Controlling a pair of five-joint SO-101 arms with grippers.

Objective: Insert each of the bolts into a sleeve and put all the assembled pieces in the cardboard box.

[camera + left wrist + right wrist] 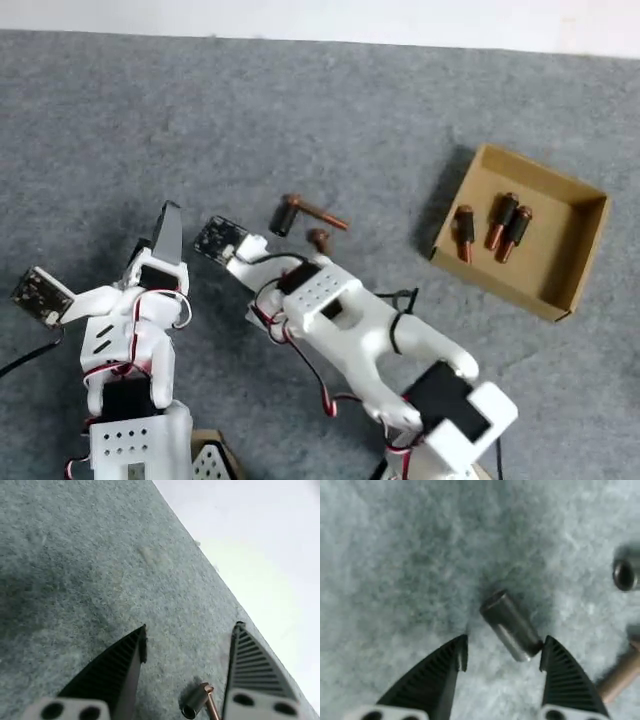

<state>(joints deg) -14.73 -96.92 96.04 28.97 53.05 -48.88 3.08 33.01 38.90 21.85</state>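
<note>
My right pincer [504, 651] stands partly open and grips nothing. A dark cylindrical metal sleeve [511, 625] lies slantwise on the grey felt-covered table [395, 555] just ahead of the gap between its fingertips. One end of it is close to a finger, but I cannot tell whether they touch. Just outside that same finger lie a second dark sleeve [625, 573], its open end showing, and a copper-coloured bolt [620, 677]. My left pincer [190, 632] is also partly open and empty over the felt. A grey sleeve with a bolt [197, 703] lies on the table well to the right of its fingers, gripped by neither. The open brown cardboard box [497, 277] sits well apart, off to the right pincer's right. Three assembled bolt-and-sleeve pieces [503, 222] lie inside it.
</note>
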